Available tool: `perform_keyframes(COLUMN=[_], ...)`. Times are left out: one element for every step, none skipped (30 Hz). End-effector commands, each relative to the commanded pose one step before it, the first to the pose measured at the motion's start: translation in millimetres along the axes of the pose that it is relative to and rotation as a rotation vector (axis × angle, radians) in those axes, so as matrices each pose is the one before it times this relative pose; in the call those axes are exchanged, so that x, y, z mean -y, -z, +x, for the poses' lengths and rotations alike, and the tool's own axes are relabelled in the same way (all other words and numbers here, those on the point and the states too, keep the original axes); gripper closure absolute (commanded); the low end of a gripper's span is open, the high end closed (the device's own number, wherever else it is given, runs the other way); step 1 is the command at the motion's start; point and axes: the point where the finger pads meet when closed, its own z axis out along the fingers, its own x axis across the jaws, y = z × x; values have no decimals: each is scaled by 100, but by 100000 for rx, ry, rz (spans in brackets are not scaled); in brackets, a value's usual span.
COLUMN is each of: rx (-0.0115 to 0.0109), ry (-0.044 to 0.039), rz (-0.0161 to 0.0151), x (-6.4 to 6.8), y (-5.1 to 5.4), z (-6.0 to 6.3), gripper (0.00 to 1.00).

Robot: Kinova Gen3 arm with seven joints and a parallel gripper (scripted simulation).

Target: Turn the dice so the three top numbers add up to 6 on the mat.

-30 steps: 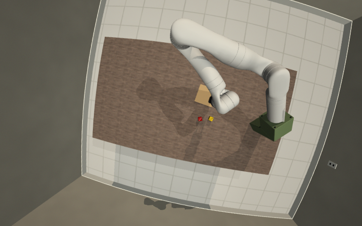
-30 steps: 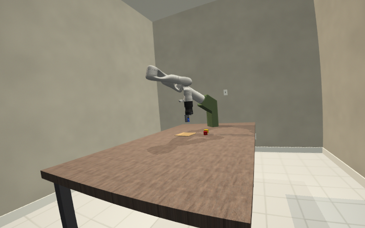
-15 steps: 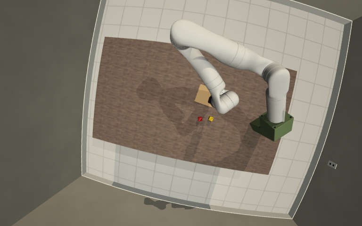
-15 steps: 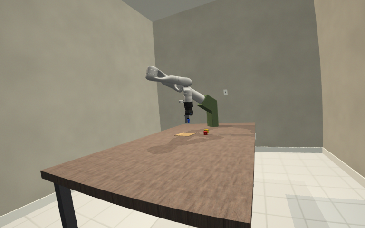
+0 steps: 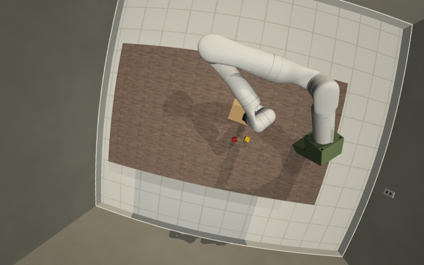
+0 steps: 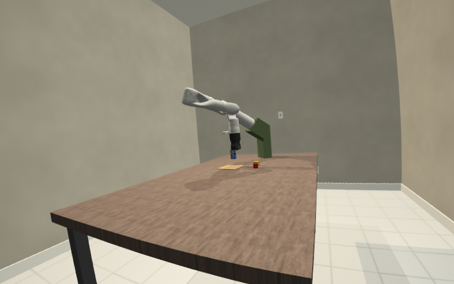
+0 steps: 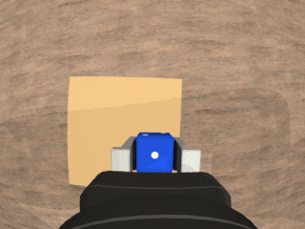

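Note:
My gripper [image 7: 154, 148] is shut on a blue die [image 7: 154, 153] whose face toward the wrist camera shows one white pip. It hangs a little above the tan mat [image 7: 124, 124], over the mat's near edge. In the side view the gripper [image 6: 233, 154] holds the blue die [image 6: 234, 155] above the flat mat [image 6: 230, 167]. A red die [image 5: 234, 139] and a yellow die [image 5: 247, 139] lie on the bare table beside the mat, close to each other and off it. They also show in the side view as the red die [image 6: 255, 165] and the yellow die [image 6: 256, 163]. The arm hides part of the mat [image 5: 236, 112] from above.
The green arm base [image 5: 318, 147] stands at the table's right edge. The wooden table [image 5: 218, 125] stretches wide to the left of the mat.

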Motion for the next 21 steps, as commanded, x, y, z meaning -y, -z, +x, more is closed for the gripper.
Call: perform_keyframes(rx=[-1294, 0, 0, 0, 0, 0, 0, 0, 0, 0, 0, 0, 0, 0, 0, 0, 0, 0, 0, 0, 0], ry=[44, 0, 0, 0, 0, 1, -1, 0, 0, 0, -1, 0, 0, 0, 0, 0, 0, 0, 0, 0, 0], rz=[1132, 0, 0, 0, 0, 0, 0, 0, 0, 0, 0, 0, 0, 0, 0, 0, 0, 0, 0, 0, 0], x=[348, 3, 3, 3, 3, 3, 2, 2, 2, 2, 1, 1, 1, 0, 0, 1, 0, 0, 0, 0, 0], y=[-1316, -424, -407, -386, -360, -331, -299, -264, -228, -189, -153, -116, -83, 0, 0, -53, -29, -11, -2, 0, 0], z=[523, 5, 4, 4, 4, 4, 3, 3, 2, 3, 1, 1, 1, 0, 0, 1, 0, 0, 0, 0, 0], gripper=[43, 43, 43, 43, 43, 43, 43, 43, 43, 43, 43, 43, 43, 43, 43, 43, 43, 43, 43, 43, 43])
